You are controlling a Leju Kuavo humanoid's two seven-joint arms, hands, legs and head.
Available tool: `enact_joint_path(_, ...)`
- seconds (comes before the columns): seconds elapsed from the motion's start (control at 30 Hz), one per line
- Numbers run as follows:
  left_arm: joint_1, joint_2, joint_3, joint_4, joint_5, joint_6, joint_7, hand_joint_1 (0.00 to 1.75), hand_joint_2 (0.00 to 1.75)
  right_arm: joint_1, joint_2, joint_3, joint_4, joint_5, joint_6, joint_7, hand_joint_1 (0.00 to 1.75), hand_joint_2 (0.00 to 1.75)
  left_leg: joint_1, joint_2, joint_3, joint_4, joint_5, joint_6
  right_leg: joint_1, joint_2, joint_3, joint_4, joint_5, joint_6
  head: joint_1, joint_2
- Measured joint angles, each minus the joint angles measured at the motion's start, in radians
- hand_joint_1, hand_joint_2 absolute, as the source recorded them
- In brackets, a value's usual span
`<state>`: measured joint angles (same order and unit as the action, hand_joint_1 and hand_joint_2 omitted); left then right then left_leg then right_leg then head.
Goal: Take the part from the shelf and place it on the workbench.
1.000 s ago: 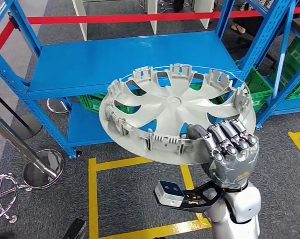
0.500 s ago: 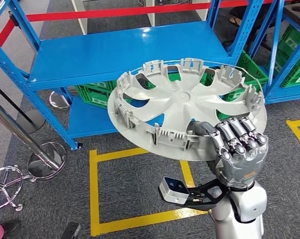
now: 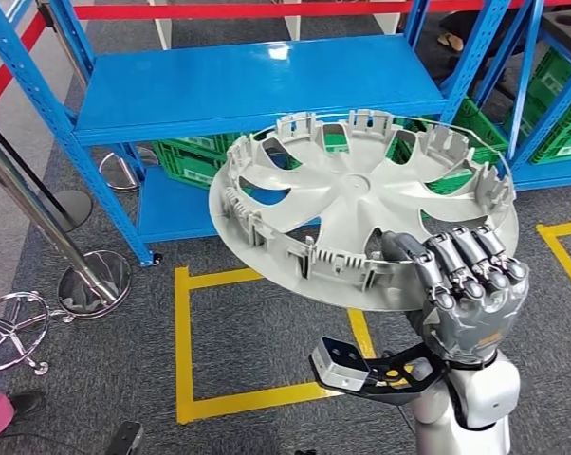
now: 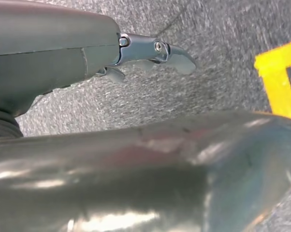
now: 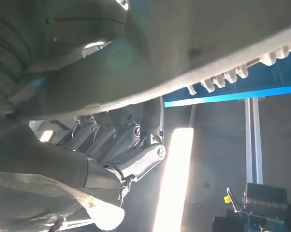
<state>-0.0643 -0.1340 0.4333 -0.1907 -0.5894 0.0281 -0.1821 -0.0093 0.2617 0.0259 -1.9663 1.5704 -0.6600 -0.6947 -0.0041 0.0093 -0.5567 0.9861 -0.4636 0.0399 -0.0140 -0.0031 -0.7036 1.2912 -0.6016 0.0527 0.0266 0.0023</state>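
Camera shifted; right hand (image 3: 469, 289) still grips hubcap (image 3: 361, 218) rim; left hand (image 4: 151, 50) unclear.

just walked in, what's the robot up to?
It is carrying the part, a grey wheel cover, in its right hand. The fingers wrap over the near rim, and the cover is held roughly flat, ribbed inner side up, off the blue shelf in front. No workbench is in sight, so placing is not yet done. The left hand holds nothing above the carpet.

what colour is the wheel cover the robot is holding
Pale grey-beige wheel cover, seen best in the head view, gripped by the right hand.
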Motion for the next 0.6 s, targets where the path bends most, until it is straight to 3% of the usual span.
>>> enact_joint_path(0.03,0.0,-0.001,0.0,0.0,-0.005,0.001,-0.003,0.0,0.0,0.002,0.0,-0.002,-0.001,0.0,0.0,0.0,1.75,1.75,0.0,0.0,-0.013,0.008,0.004,-0.001,0.0,0.0,0.026,-0.016,0.022,0.0,0.0,0.0)
enact_joint_path(0.1,0.0,-0.005,0.0,0.0,-0.014,0.004,-0.008,0.0,0.0,0.004,0.0,-0.005,-0.006,0.0,0.0,0.0,1.75,1.75,-0.001,0.0,-0.036,0.024,0.009,-0.005,0.0,0.0,0.113,-0.133,0.065,-0.004,0.0,0.0)
enact_joint_path(0.17,-0.001,-0.007,0.0,0.0,-0.02,0.006,-0.01,0.0,0.0,0.004,0.0,-0.007,-0.012,0.0,0.0,0.0,1.75,1.75,-0.003,0.0,-0.053,0.036,0.016,-0.014,0.003,0.001,0.188,-0.25,0.065,-0.009,0.0,0.0)
enact_joint_path(0.2,-0.001,-0.007,0.0,0.0,-0.021,0.006,-0.01,0.0,0.0,0.005,0.0,-0.008,-0.013,0.0,0.0,0.0,1.75,1.75,-0.004,0.0,-0.059,0.039,0.022,-0.019,0.004,0.001,0.203,-0.277,0.057,-0.013,-0.001,0.0)
enact_joint_path(0.3,-0.001,-0.005,0.0,0.0,-0.027,0.006,-0.01,0.0,0.0,0.008,0.0,-0.013,-0.014,0.0,0.0,0.0,1.75,1.75,-0.004,-0.002,-0.071,0.048,0.023,-0.036,0.001,-0.001,0.196,-0.289,0.069,-0.033,-0.002,0.0)
enact_joint_path(0.37,0.0,-0.003,-0.001,0.0,-0.03,0.003,-0.01,0.0,0.0,0.009,0.0,-0.015,-0.015,0.001,0.0,0.0,1.75,1.75,0.0,-0.005,-0.094,0.111,-0.036,-0.048,-0.003,-0.004,0.185,-0.291,0.083,-0.05,-0.007,0.0)
enact_joint_path(0.43,0.0,-0.003,-0.002,0.0,-0.031,-0.005,-0.012,0.0,0.0,0.009,0.0,-0.018,-0.015,0.001,0.0,0.0,1.75,1.75,0.005,-0.005,-0.13,0.236,-0.114,-0.06,-0.001,-0.006,0.17,-0.289,0.095,-0.056,-0.012,0.0)
enact_joint_path(0.47,0.0,-0.003,-0.003,0.0,-0.032,-0.01,-0.015,0.0,0.0,0.009,0.0,-0.019,-0.015,0.001,0.0,0.0,1.75,1.75,0.008,-0.005,-0.141,0.287,-0.135,-0.063,-0.001,-0.006,0.162,-0.286,0.099,-0.057,-0.012,0.0)
enact_joint_path(0.5,0.0,-0.003,-0.004,0.0,-0.034,-0.015,-0.019,0.0,0.0,0.009,0.0,-0.02,-0.015,0.001,0.0,0.0,1.75,1.75,0.009,-0.005,-0.138,0.309,-0.136,-0.065,-0.001,-0.006,0.155,-0.283,0.103,-0.057,-0.012,0.0)
enact_joint_path(0.53,0.0,-0.002,-0.005,0.0,-0.035,-0.02,-0.022,0.0,0.0,0.009,0.0,-0.021,-0.015,0.001,0.0,0.0,1.75,1.75,0.01,-0.005,-0.119,0.291,-0.118,-0.065,0.0,-0.006,0.148,-0.279,0.105,-0.056,-0.012,0.0)
enact_joint_path(0.6,0.0,-0.002,-0.006,0.0,-0.039,-0.026,-0.028,0.0,0.0,0.009,0.0,-0.022,-0.015,0.001,0.0,0.0,1.75,1.75,0.01,-0.006,-0.04,0.168,-0.064,-0.057,0.0,-0.006,0.14,-0.273,0.108,-0.054,-0.012,0.0)
